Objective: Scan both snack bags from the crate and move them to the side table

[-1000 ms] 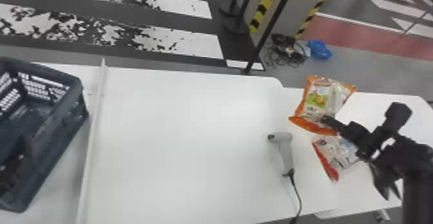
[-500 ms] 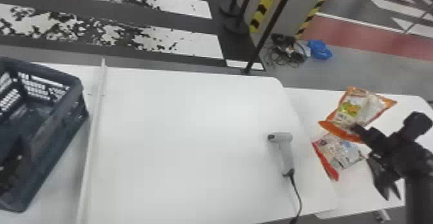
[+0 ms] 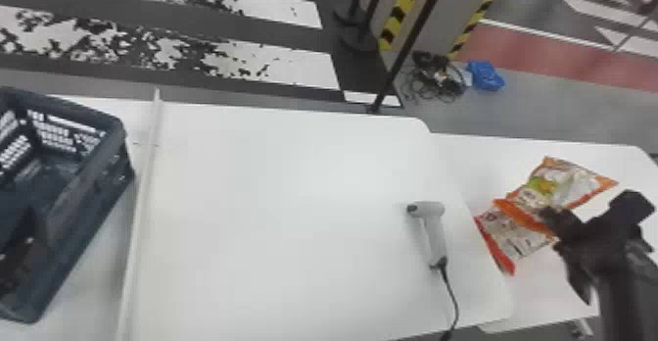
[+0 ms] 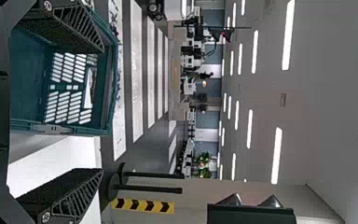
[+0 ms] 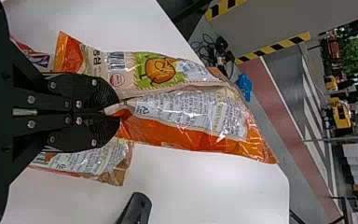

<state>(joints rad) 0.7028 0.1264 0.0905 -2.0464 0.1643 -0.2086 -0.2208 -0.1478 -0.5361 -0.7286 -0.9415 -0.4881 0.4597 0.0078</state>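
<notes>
Far to the left of the scanner (image 3: pixel 434 232), see the dark crate (image 3: pixel 81 247) with slotted walls. At the crate's near part, note the left gripper (image 3: pixel 18 261), empty, spread wide. Between crate and scanner, find a long pale strip (image 3: pixel 142 207) running across the white bench (image 3: pixel 274 217), in the way of a straight path from one to the other. From the scanner's handle, follow a black cable (image 3: pixel 454 296) to the near edge of the bench. Beyond the scanner, on the floor, see a dark tangle of cords (image 3: pixel 433 78) beside a blue bundle (image 3: pixel 484 75).

Just right of the scanner, on the side bench (image 3: pixel 482 161), see the lower snack bag (image 3: pixel 516 239), partly covered by the orange-edged snack bag (image 3: pixel 563 185). Farther right of the scanner, find the right gripper (image 3: pixel 547 213), closed tight on one end of that orange-edged bag.
</notes>
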